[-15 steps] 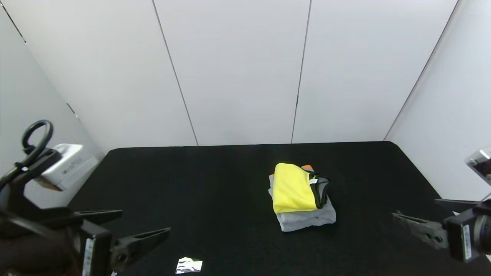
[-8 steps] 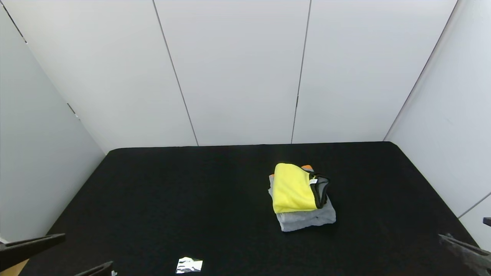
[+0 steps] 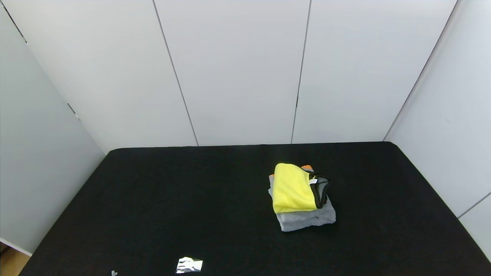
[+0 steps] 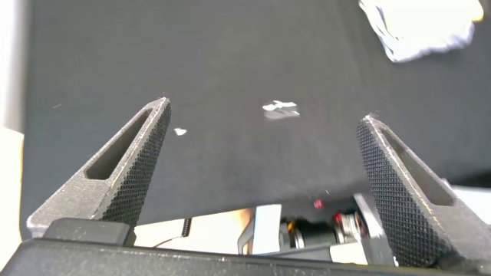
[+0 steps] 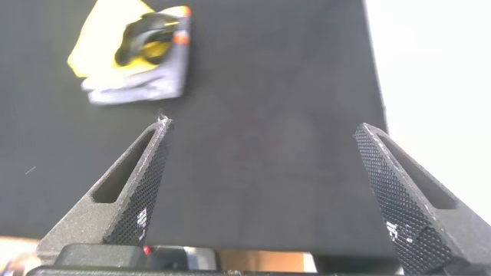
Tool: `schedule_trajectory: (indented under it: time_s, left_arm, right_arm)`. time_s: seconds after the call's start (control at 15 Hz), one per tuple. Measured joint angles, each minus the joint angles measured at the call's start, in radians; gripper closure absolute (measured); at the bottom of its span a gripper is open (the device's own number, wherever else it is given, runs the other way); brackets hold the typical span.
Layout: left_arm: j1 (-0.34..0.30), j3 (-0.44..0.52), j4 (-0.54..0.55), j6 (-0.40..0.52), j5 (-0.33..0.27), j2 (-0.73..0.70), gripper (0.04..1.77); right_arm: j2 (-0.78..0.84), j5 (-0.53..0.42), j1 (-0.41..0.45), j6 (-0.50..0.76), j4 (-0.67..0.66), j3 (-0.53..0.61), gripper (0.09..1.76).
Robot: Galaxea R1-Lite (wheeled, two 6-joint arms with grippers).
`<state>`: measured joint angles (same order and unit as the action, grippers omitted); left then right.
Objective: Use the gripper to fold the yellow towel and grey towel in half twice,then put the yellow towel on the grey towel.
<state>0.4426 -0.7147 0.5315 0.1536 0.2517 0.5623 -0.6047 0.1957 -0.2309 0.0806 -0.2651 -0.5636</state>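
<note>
The folded yellow towel (image 3: 293, 189) with black trim and a small white tag lies on top of the folded grey towel (image 3: 307, 218), right of the table's middle. An orange stripe end shows behind it. The stack also shows in the right wrist view, yellow towel (image 5: 103, 34) on grey towel (image 5: 142, 84), and in the left wrist view, grey towel (image 4: 426, 47). Neither gripper shows in the head view. My left gripper (image 4: 265, 123) is open and empty over the table's front edge. My right gripper (image 5: 261, 130) is open and empty, well back from the stack.
The black table (image 3: 172, 199) is boxed in by white walls at the back and both sides. A small shiny scrap (image 3: 188, 265) lies near the front edge, also in the left wrist view (image 4: 280, 109), with a tiny white fleck (image 3: 114, 273) beside it.
Both arms have drawn back out of the head view, the left off the lower left and the right off the lower right. The towel stack has not moved.
</note>
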Motion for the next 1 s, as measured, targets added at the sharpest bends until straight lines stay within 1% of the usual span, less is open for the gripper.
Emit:
schedule_trajectory:
  time_s: [0.2, 0.33, 0.4, 0.67, 0.87, 1.0]
  left_arm:
    - [-0.096, -0.008, 0.008, -0.002, -0.001, -0.059, 0.09]
    - [-0.168, -0.033, 0.047, -0.011, 0.000, -0.091, 0.09]
    - [-0.194, -0.053, 0.071, -0.019, -0.001, -0.108, 0.09]
    - [-0.254, -0.112, 0.138, -0.024, 0.005, -0.178, 0.09]
    - [-0.293, -0.124, 0.146, -0.031, 0.007, -0.231, 0.09]
    - [-0.335, -0.121, 0.176, -0.026, 0.007, -0.260, 0.09]
  right_arm:
    - [0.076, 0.000, 0.106, 0.000, -0.019, 0.001, 0.15]
    - [0.133, -0.001, 0.162, 0.000, -0.042, 0.009, 0.15]
    - [0.163, -0.003, 0.180, 0.000, -0.056, 0.016, 0.15]
    - [0.294, -0.005, 0.206, -0.002, -0.077, 0.090, 0.15]
    - [0.378, -0.005, 0.213, -0.017, -0.077, 0.133, 0.15]
    - [0.427, -0.006, 0.228, -0.024, -0.077, 0.166, 0.14]
